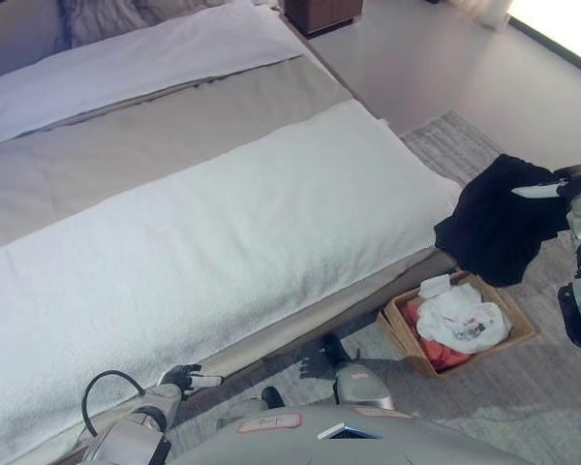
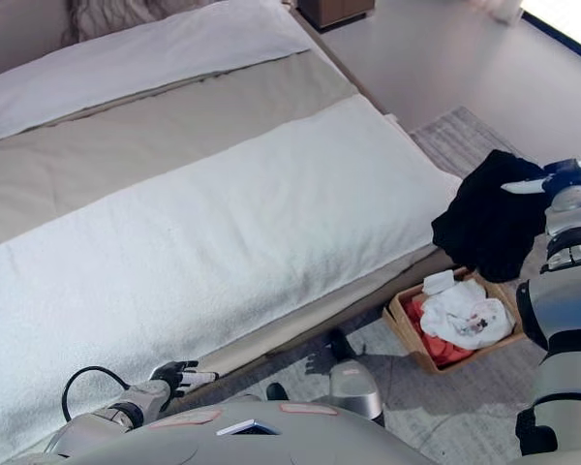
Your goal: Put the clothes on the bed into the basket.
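My right hand point(image 1: 562, 184) is shut on a black garment point(image 1: 499, 221), which hangs in the air off the bed's right corner, above and a little behind the basket. It also shows in the right eye view point(image 2: 489, 218). The wicker basket point(image 1: 519, 334) stands on the rug beside the bed and holds white cloth point(image 1: 465, 318) over something red point(image 1: 445, 354). The bed point(image 1: 223, 223) has a white towel-like cover; I see no clothes left on it. My left hand point(image 1: 186, 377) hangs low by the bed's front edge, fingers relaxed and empty.
A grey patterned rug point(image 1: 455, 145) lies under the basket and along the bed's right side. A dark wooden nightstand point(image 1: 320, 14) stands at the far end. Pillows point(image 1: 107, 17) lie at the head of the bed. Bare floor point(image 1: 436, 68) is beyond the rug.
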